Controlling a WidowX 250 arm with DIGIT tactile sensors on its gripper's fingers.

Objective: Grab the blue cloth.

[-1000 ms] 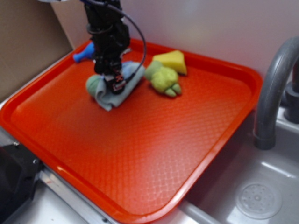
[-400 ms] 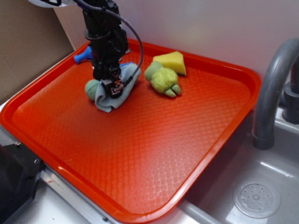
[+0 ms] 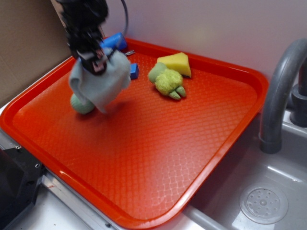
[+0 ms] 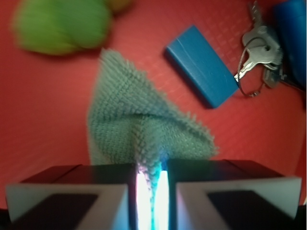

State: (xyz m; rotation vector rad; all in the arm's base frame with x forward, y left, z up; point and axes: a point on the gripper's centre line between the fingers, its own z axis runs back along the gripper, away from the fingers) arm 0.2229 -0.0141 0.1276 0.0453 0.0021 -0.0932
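Note:
The pale blue cloth hangs in the air from my gripper above the back left part of the red tray. The gripper is shut on a pinched fold of it. In the wrist view the cloth spreads out ahead of my gripper, its fold squeezed between the two jaws. The small pale-green knitted ball lies on the tray just below the cloth.
A glossy blue plastic toy and a small blue block lie at the tray's back left, with keys beside the block. A green plush and yellow wedge sit at the back. A grey faucet and sink stand right.
My gripper has risen and moved left with the cloth, lifting it off the tray. The green ball and the blue block under it are now uncovered.

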